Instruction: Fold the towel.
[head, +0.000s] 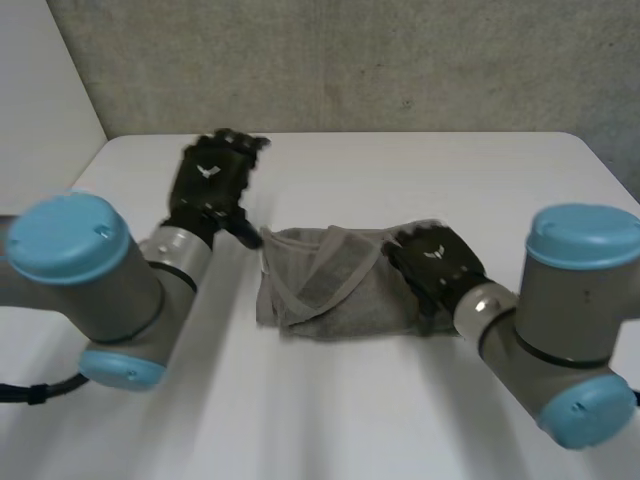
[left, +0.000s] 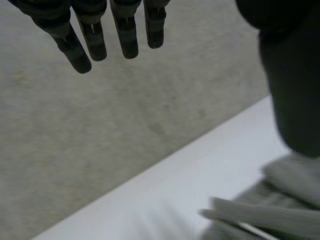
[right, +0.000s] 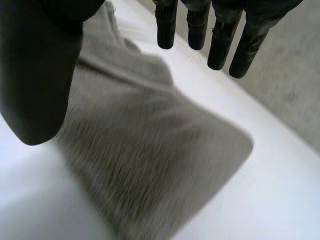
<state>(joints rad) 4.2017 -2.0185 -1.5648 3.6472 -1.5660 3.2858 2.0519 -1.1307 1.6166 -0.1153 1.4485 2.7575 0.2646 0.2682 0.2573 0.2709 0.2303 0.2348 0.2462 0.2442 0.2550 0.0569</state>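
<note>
The grey towel (head: 330, 285) lies loosely folded in a rumpled oblong in the middle of the white table (head: 400, 170), with a hemmed flap turned across its top. The right hand (head: 435, 262) is over its right end. The right wrist view shows its fingers (right: 220, 45) straight and apart from the thumb (right: 35, 75), cloth under the palm, nothing gripped. The left hand (head: 210, 185) is just beside the towel's far left corner, its fingers (left: 125, 35) straight too, the grey wall (left: 100, 125) beyond them.
</note>
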